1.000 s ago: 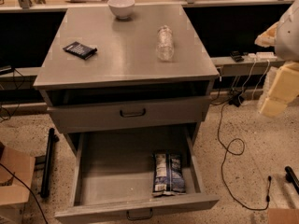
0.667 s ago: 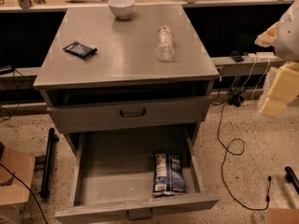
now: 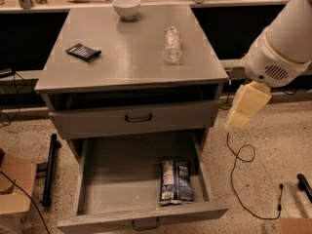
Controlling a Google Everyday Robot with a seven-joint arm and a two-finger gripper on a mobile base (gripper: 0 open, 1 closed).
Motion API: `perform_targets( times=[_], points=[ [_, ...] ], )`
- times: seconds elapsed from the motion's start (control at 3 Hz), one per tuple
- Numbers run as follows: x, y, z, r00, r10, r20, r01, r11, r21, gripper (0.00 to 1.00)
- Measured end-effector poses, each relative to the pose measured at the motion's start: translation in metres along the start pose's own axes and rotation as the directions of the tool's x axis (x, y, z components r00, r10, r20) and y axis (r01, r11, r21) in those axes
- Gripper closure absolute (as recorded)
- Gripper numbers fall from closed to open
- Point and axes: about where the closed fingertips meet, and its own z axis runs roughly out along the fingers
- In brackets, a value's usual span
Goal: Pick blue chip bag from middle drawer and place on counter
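Note:
The blue chip bag (image 3: 175, 181) lies flat in the right front part of the open middle drawer (image 3: 117, 179), its long side running front to back. The counter (image 3: 131, 57) is the flat grey top of the cabinet above. My gripper (image 3: 245, 107) hangs as a pale yellow piece under the white arm (image 3: 285, 38) at the right, beside the cabinet's right edge at the height of the upper drawer. It is above and to the right of the bag and touches nothing.
On the counter stand a white bowl (image 3: 126, 7) at the back, a clear plastic bottle (image 3: 172, 44) lying at the right and a black calculator (image 3: 83, 52) at the left. The upper drawer (image 3: 136, 118) is closed. A cable (image 3: 241, 179) and a cardboard box (image 3: 14, 189) lie on the floor.
The arm and gripper have moved left, closer to the cabinet's right side. The bag and drawer have not moved.

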Motion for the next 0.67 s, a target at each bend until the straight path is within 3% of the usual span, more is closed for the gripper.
perform_targets(
  times=[0.33,0.67],
  points=[
    [-0.0038,-0.0008,0.0339,0.995,0.100,0.019,-0.100,0.9950,-0.004,0.00],
    [-0.0052,-0.0020,0.0378,0.992,0.121,0.025,-0.121,0.9926,0.000,0.00]
  ],
)
